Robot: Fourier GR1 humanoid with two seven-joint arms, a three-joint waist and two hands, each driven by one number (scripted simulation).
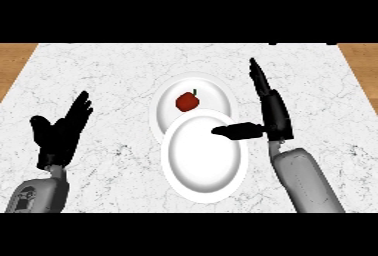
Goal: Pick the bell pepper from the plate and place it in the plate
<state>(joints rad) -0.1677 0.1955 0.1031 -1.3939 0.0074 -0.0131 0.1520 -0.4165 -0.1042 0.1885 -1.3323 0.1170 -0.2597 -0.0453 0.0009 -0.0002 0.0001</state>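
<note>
A red pepper (187, 101) lies in the far plate (212, 89), its near edge overlapped by the front plate (201, 167). The left hand (57, 135) and right hand (275, 116) are open, fingers straight

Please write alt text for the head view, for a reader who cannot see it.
A red bell pepper lies on the far plate, which a bare near plate overlaps, on a marble counter. The right hand is open beside the plates, thumb over the near plate's rim; the left hand rests open at the left.
</note>
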